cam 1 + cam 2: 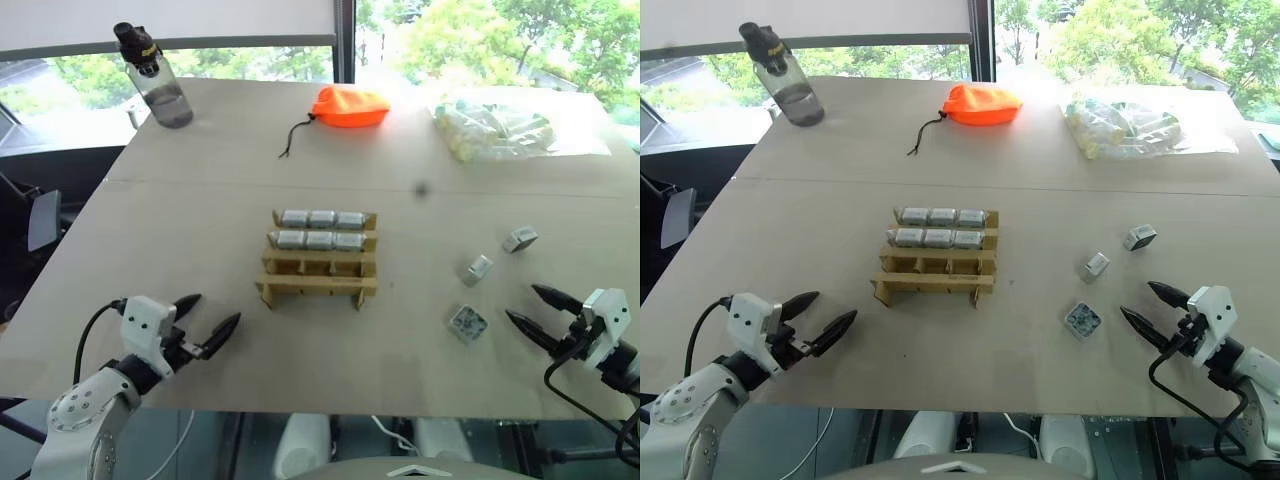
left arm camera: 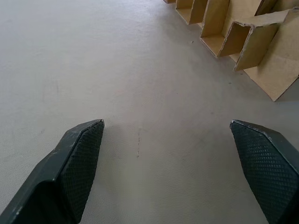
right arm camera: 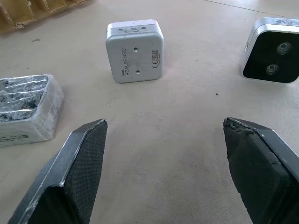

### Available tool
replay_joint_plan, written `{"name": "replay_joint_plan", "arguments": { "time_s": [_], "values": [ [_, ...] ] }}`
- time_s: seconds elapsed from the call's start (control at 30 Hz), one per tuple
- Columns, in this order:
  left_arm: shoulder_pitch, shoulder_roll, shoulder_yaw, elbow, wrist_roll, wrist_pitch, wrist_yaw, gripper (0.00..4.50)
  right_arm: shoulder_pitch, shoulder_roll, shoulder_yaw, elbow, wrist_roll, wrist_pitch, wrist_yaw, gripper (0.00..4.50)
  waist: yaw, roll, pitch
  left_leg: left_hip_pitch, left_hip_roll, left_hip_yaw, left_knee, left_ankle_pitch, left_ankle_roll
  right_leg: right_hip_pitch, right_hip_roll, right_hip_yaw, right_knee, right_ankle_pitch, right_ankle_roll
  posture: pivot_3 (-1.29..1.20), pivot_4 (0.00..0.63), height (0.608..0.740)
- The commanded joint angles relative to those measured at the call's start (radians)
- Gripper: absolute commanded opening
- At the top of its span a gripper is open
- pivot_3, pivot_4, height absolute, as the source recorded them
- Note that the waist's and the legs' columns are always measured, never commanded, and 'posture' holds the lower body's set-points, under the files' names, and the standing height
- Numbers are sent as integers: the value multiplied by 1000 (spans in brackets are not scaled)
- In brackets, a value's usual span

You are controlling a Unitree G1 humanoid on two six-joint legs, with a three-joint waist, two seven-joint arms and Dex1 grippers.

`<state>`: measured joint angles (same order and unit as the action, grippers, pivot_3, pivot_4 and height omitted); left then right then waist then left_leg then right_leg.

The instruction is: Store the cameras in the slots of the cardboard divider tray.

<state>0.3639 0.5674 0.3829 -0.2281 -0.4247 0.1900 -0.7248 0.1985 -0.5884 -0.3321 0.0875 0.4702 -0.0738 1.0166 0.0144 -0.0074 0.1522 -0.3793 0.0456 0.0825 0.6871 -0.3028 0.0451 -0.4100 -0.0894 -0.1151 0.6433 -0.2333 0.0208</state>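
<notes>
Head cam: cardboard divider tray [image 1: 318,262] sits mid-desk [image 1: 200,300], tan corrugated, stepped rows running parallel to the near desk edge. The two far rows each hold three cameras [image 1: 321,229], silver-grey boxy metal, packed side by side; the near row has nothing in it. Three loose cameras lie toward the right desk edge: far one [image 1: 519,239], middle one [image 1: 477,269], near one [image 1: 466,323], its mottled face up. Left gripper [image 1: 206,322] is by the near-left corner, fingers spread, nothing held. Right gripper [image 1: 541,313] is by the near-right corner, also spread and empty, just beside the near loose camera.

Left wrist: black cross-hatched fingertips [image 2: 77,163] wide apart over bare matte desk; open corrugated slots of the tray in a row beyond them.

Right wrist: textured fingertips [image 3: 79,168] apart. Middle camera [image 3: 135,50] stands on edge, pale labelled back toward the lens; far one [image 3: 274,56] shows its dark two-lens face; near one [image 3: 25,109] lies flat.
</notes>
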Motion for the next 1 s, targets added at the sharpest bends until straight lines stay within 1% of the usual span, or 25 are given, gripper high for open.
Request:
{"name": "replay_joint_plan", "arguments": {
  "time_s": [0.03,0.7,0.87,1.0],
  "values": [
    [5,9,13,-32,-6,-22,-14,4500,-1,-16,-24,-29,12,-4,0,3914,0,0,0,0,0,0,0,0,0,0,0,0,0,0,0,0,150,726],
    [2,10,25,-37,-17,-25,-31,4500,35,-7,-9,-87,24,23,12,3914,0,0,0,0,0,0,0,0,0,0,0,0,0,0,0,0,150,726],
    [-18,33,36,-22,-43,-67,-107,4500,93,7,25,-225,65,78,14,3914,1,0,0,0,0,-1,0,0,0,0,0,-1,0,0,0,0,150,726],
    [-27,87,48,-31,-115,-19,-199,4500,159,12,43,-323,58,101,-10,3914,1,0,0,0,1,0,0,0,0,0,0,0,0,0,0,0,150,726]
  ]
}}
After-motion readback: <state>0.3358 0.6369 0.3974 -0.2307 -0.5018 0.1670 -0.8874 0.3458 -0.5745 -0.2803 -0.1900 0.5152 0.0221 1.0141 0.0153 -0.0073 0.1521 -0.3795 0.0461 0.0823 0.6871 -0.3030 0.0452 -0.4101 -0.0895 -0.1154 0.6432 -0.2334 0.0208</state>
